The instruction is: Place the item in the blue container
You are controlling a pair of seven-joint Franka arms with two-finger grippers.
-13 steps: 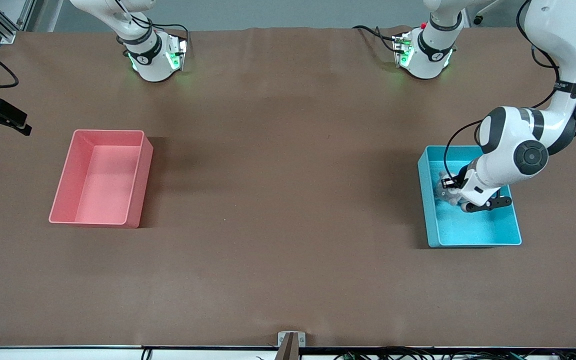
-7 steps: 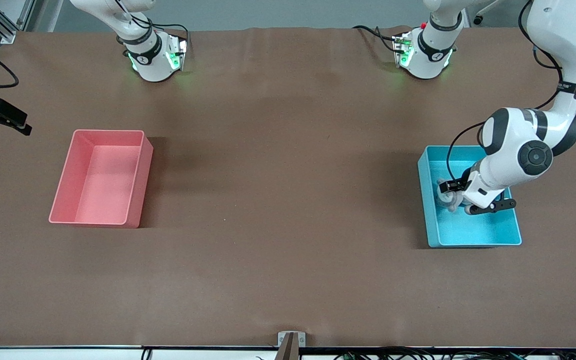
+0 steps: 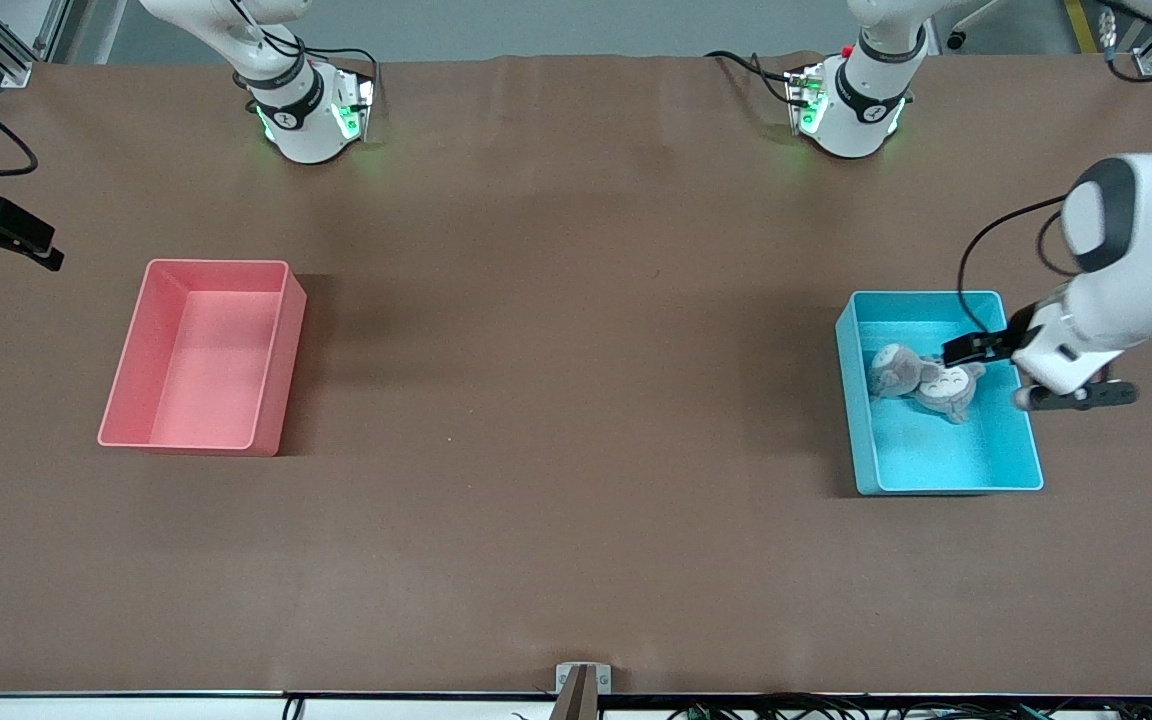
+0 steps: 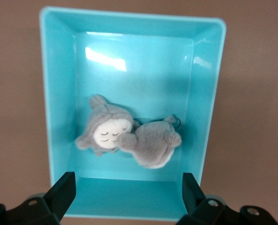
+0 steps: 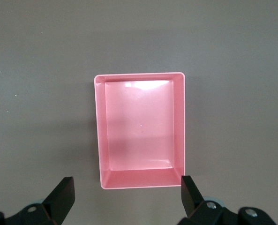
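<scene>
The blue container (image 3: 848, 400) stands toward the left arm's end of the table, and its wall (image 4: 59, 93) also shows in the left wrist view. A grey plush toy (image 3: 921, 383) with a white face lies on its side inside it (image 4: 129, 138). My left gripper (image 3: 1026, 372) hangs open above the container's edge that faces the left arm's end, clear of the toy, with nothing between its fingers (image 4: 128, 197). My right gripper (image 5: 124, 199) waits open and empty, high above the table beside the pink bin (image 5: 139, 129).
The pink bin (image 3: 281, 360) stands toward the right arm's end of the table with nothing in it. The two arm bases (image 3: 306, 110) (image 3: 851, 105) stand along the table's edge farthest from the front camera.
My left gripper has opened, let go of the plush toy and lifted away toward the left arm's end. The toy now lies free in the blue container. The right arm is still.
</scene>
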